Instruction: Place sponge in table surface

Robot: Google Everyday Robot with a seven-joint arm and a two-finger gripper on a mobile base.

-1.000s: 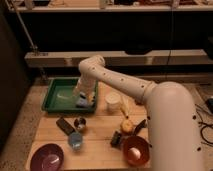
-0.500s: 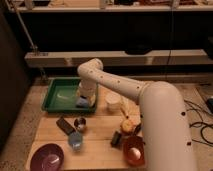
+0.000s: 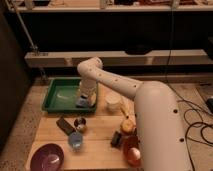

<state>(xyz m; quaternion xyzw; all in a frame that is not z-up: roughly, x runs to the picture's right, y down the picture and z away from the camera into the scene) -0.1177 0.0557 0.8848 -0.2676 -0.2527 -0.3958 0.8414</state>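
Gripper (image 3: pixel 85 101) points down over the right end of the one green tray (image 3: pixel 56 96), carried by the single white arm (image 3: pixel 115 85). Whether it is apart, together or clamped on something cannot be told. One small pale-blue block, seemingly the sponge (image 3: pixel 80 104), lies right under the gripper, inside the tray and not on the wooden counter (image 3: pixel 100 127).

From the gripper, one white cup (image 3: pixel 114 102) stands near at 3 o'clock, just outside the tray. At 6 o'clock is one small round tin (image 3: pixel 80 124), with one dark flat block (image 3: pixel 65 125) just beside it at 7 o'clock. Farther along 6 o'clock stands one blue cup (image 3: pixel 75 141). At 4 o'clock sits one yellow item (image 3: pixel 127 126), with one dark item (image 3: pixel 116 139) just below it.

There are two bowls. The purple bowl (image 3: pixel 47 157) is far out at 7 o'clock and the orange bowl (image 3: pixel 131 150) far out at 5 o'clock.
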